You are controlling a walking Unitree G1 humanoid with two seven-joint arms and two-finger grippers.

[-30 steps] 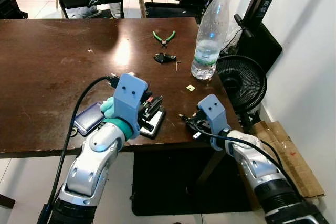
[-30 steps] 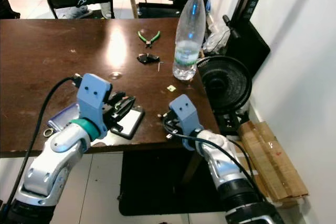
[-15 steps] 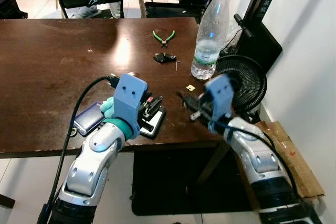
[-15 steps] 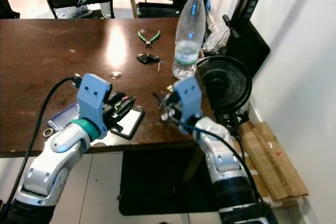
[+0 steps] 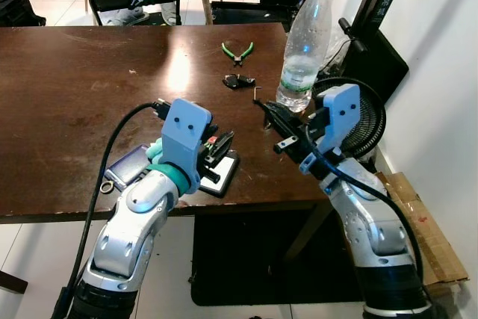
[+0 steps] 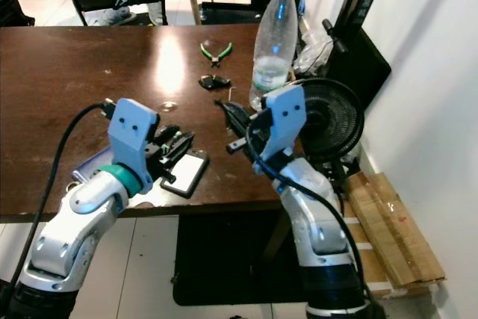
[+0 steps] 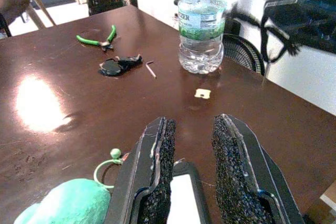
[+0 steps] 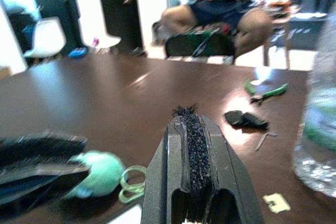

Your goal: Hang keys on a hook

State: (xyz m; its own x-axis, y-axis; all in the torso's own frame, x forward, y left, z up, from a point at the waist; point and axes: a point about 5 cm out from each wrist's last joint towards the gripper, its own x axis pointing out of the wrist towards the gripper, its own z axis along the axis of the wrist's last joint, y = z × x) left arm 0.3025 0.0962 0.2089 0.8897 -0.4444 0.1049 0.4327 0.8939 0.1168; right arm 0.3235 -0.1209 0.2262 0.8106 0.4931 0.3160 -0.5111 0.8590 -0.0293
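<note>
Holding our right gripper (image 5: 266, 112) pressed closed and empty above the table (image 5: 67, 87), we see the black keys (image 5: 237, 81) lying farther on, near the water bottle (image 5: 305, 46). Our left gripper (image 7: 191, 153) hovers with fingers parted over a phone (image 5: 220, 173).

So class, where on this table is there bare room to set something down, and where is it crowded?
Bare: the table's wide left half, behind the left gripper. Crowded: the right edge, with pliers, keys, bottle and right gripper.
</note>
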